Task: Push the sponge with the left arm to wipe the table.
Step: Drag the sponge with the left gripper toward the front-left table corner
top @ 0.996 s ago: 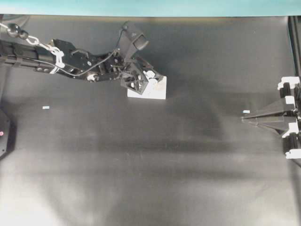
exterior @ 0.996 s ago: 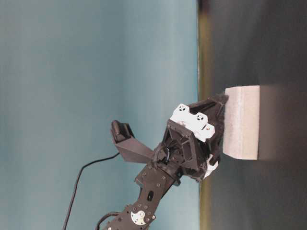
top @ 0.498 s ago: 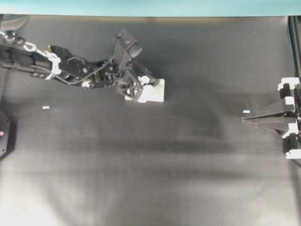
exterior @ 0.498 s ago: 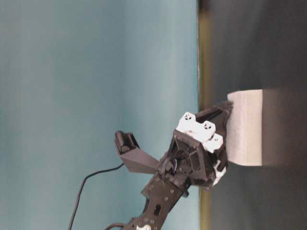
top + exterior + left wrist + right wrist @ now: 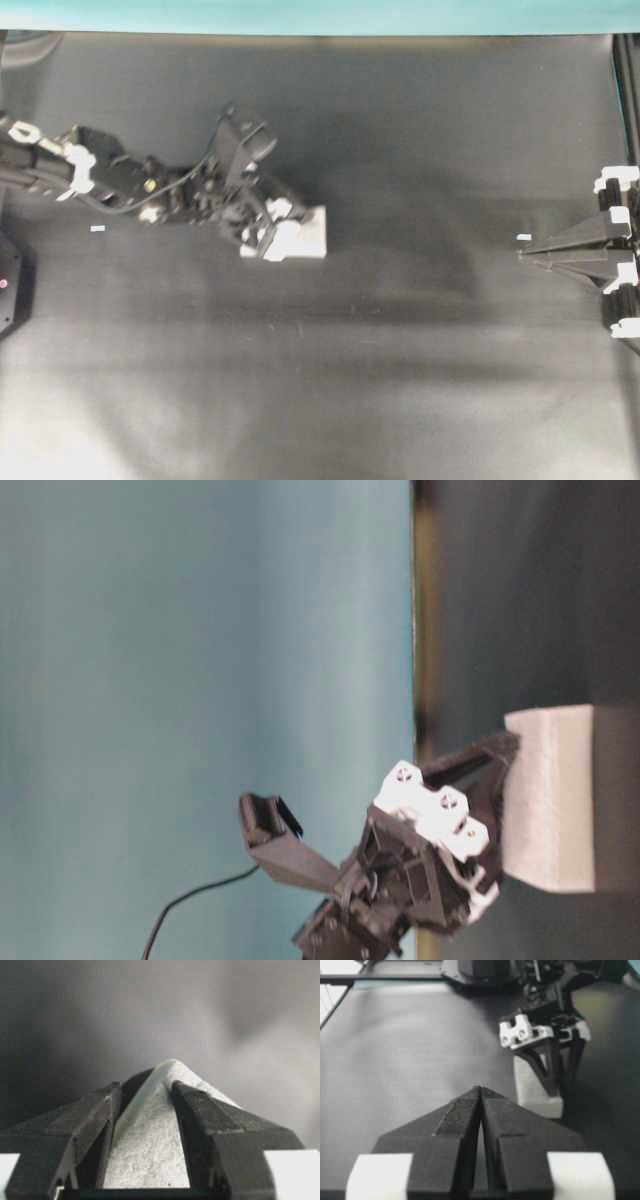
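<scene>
The white sponge point(image 5: 303, 234) lies flat on the black table point(image 5: 350, 380), left of centre. My left gripper point(image 5: 268, 232) comes at it from the left, and the left arm point(image 5: 120, 180) stretches in from the left edge. In the left wrist view the sponge point(image 5: 150, 1150) fills the gap between the black fingers point(image 5: 205, 1125), its corner showing ahead, with the left gripper point(image 5: 145, 1086) part open and pressed on it. The table-level view shows the same left gripper point(image 5: 490, 780) pressed on the sponge point(image 5: 550, 800). My right gripper point(image 5: 525, 253) rests shut at the right edge, its tips point(image 5: 481, 1088) touching.
A teal strip point(image 5: 300, 15) runs along the table's far edge. Two tiny white tags lie on the surface, one at the left point(image 5: 97, 229) and one just by the right gripper's tip point(image 5: 524, 237). A dark round base point(image 5: 8, 285) sits at the left edge.
The left gripper closed partway on the sponge and dragged it left and toward the near side of the table. The right arm has stayed still.
</scene>
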